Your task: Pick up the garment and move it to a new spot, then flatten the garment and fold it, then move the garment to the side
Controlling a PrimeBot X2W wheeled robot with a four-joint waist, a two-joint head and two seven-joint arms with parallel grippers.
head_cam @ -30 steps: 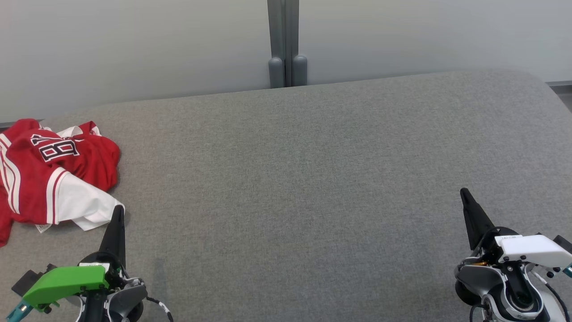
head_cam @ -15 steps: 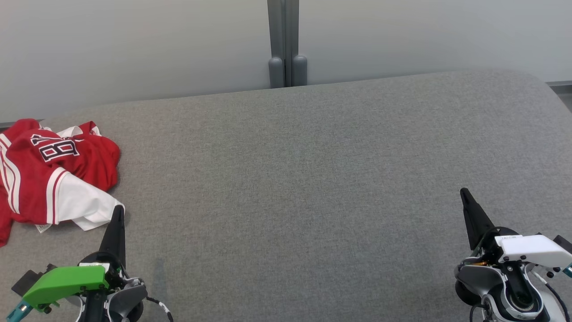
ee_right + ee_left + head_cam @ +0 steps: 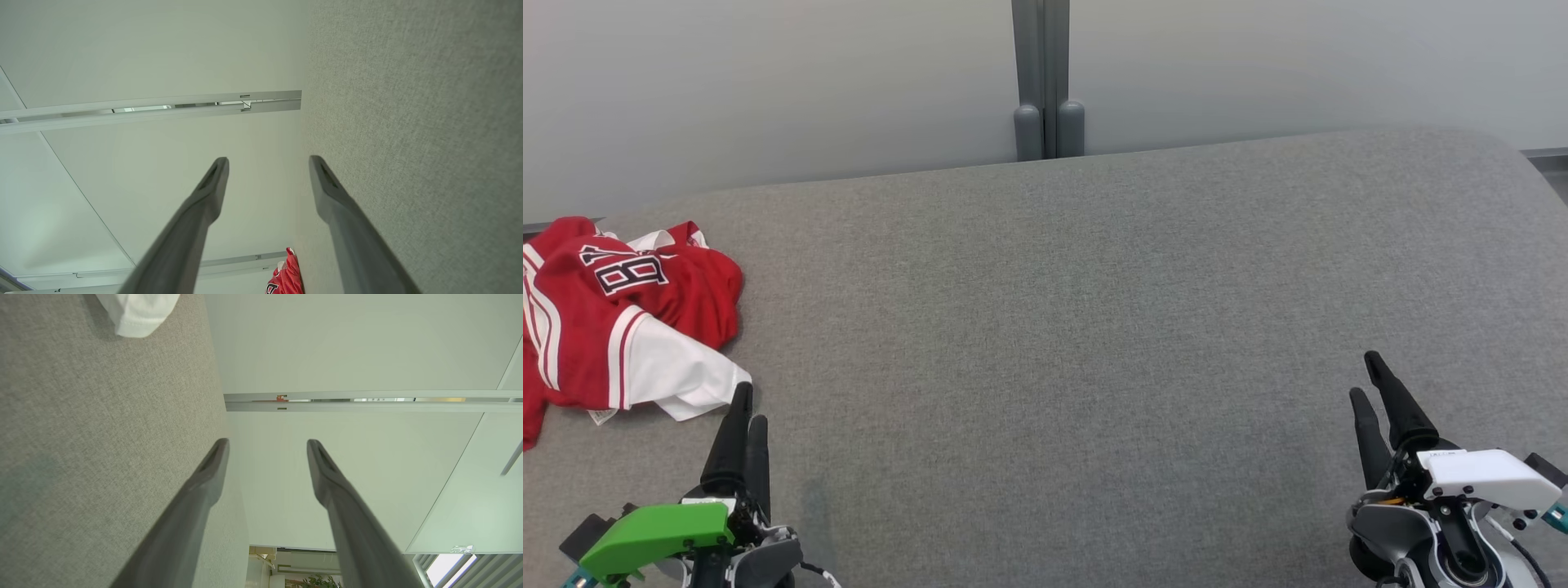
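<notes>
Both sets of fingers [image 3: 204,486] stand wide apart, holding nothing; the left gripper [image 3: 750,402] sits just beside the crumpled red garment [image 3: 613,318] at nine o'clock on the desk [image 3: 1062,327], the right gripper [image 3: 1364,374] well apart; I'd pinch a thick fold.

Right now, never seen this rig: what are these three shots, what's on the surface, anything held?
A two-armed wheeled robot. The wide shot is from its head camera, looking down at a grey fabric-covered surface. The other two are wrist cameras, each looking along its arm's two dark fingers. The left end effector (green housing) and right end effector (white housing) are both open, holding nothing. A crumpled red-and-white numbered jersey lies on the surface at the robot's left, close to the left fingertips.
</notes>
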